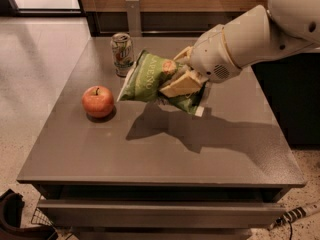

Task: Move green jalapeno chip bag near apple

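The green jalapeno chip bag (150, 80) is held in the air above the grey table (200, 144), its white edge pointing left. My gripper (176, 78) is shut on the bag's middle, its tan fingers (182, 85) pinching it from above and below. The white arm reaches in from the upper right. The red-orange apple (98, 100) with a dark stem sits on the table's left part, a short way left of and below the bag's left edge. The bag's shadow falls on the table to the right of the apple.
A green-and-white soda can (122, 53) stands at the table's back left, just behind the bag's left end. A grey post (133, 17) rises behind the table. The table's front edge has a drawer (160, 211) under it. A dark object (12, 216) lies on the floor at bottom left.
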Robot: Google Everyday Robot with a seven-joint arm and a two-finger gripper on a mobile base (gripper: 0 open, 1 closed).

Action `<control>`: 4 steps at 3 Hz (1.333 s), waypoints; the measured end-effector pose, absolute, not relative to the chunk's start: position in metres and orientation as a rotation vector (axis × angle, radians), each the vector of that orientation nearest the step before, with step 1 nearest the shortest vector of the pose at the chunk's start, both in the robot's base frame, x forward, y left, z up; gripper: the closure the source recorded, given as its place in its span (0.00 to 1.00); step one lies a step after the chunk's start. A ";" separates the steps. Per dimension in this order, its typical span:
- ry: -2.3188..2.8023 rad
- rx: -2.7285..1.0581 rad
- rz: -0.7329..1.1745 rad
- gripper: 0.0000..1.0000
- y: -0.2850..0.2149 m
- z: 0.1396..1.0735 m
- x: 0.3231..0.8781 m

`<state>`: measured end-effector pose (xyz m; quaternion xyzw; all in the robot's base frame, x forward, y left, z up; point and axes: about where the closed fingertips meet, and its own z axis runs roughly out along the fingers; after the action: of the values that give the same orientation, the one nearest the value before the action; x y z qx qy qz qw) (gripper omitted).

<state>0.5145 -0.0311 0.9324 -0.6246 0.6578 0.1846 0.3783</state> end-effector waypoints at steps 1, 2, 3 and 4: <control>1.641 -1.725 0.549 0.97 -0.019 0.921 0.510; 1.641 -1.718 0.541 0.74 -0.019 0.923 0.510; 1.639 -1.722 0.540 0.51 -0.017 0.923 0.509; 1.636 -1.726 0.539 0.28 -0.015 0.924 0.508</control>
<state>0.5076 -0.0151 0.9239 -0.6645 0.6299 0.2076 0.3445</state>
